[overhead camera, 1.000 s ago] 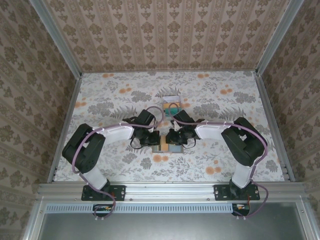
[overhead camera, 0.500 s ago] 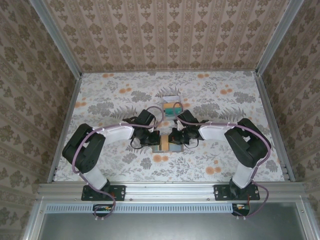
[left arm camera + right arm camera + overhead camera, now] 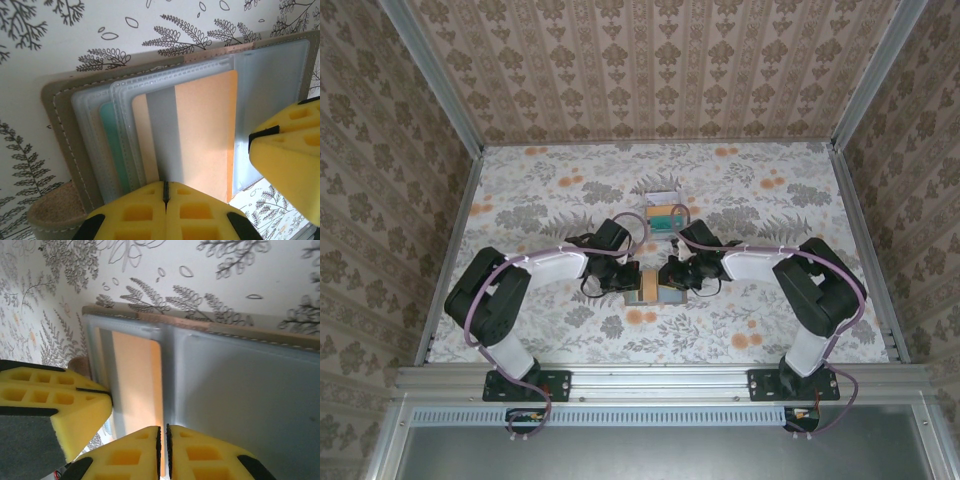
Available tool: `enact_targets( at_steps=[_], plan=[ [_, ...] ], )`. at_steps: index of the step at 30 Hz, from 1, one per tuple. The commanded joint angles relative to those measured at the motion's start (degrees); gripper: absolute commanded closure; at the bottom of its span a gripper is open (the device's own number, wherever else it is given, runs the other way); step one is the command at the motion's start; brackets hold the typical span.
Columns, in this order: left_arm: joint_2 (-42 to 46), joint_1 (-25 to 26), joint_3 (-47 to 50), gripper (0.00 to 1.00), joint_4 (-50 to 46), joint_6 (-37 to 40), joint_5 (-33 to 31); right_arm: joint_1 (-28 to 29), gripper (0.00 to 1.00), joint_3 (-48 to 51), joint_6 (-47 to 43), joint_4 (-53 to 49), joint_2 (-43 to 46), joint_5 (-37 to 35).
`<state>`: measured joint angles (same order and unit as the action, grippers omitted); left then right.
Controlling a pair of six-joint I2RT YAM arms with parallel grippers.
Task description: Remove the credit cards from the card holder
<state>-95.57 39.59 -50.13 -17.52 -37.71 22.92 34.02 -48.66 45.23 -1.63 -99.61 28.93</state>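
Rightward the right arm has been shifted slightly, with the right gripper (image 3: pixel 162 450) still part open at the edge of the orange card (image 3: pixel 205 130), half out of the card holder (image 3: pixel 60 125) that is held down by the closed left gripper (image 3: pixel 165 205), so the pull should be kept flat along the slot.

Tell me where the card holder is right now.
In the top view the card holder lies open mid-table, between the left hand and the right hand, just on the near side of the small white-rimmed box.

Left arm (image 3: pixel 545 265), right arm (image 3: pixel 750 263): white shells, black joints, lilac cables running behind the fingers (image 3: pixel 145 215). Fingers yellow foam, rectangular pockets, black trim.
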Motion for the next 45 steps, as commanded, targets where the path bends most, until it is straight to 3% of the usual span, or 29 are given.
enact_targets(
  at_steps=[1, 14, 21, 25, 27, 45],
  plan=[
    [-1.0, -0.6, 1.7, 1.0, -2.7, 0.2, -2.1, 0.4, 0.84, 0.0, 0.5, 1.4, -0.9, 1.3],
    [-0.8, -0.4, 2.0, 1.0, -2.3, 0.0, -2.1, 1.1, 0.81, -1.4, -0.3, -0.9, -3.4, -0.2],
    [-1.4, -0.2, 1.8, 1.0, -1.9, -0.1, -1.6, 1.5, 0.81, -1.5, 1.5, 3.4, -5.3, 3.4],
    [-1.5, 0.0, 1.6, 1.0, -1.9, -0.2, -1.6, 1.5, 0.89, -1.6, 1.4, 3.1, -5.1, 3.2],
    [-1.4, 0.0, 1.5, 1.0, -2.2, 0.1, -1.8, 1.3, 1.0, -1.3, 1.2, 2.6, -4.8, 2.9],
    [0.0, -2.6, 1.1, 1.0, -4.8, 2.4, -2.5, -3.1, 1.0, 3.2, -1.1, -0.4, 0.2, 1.1]
  ],
)
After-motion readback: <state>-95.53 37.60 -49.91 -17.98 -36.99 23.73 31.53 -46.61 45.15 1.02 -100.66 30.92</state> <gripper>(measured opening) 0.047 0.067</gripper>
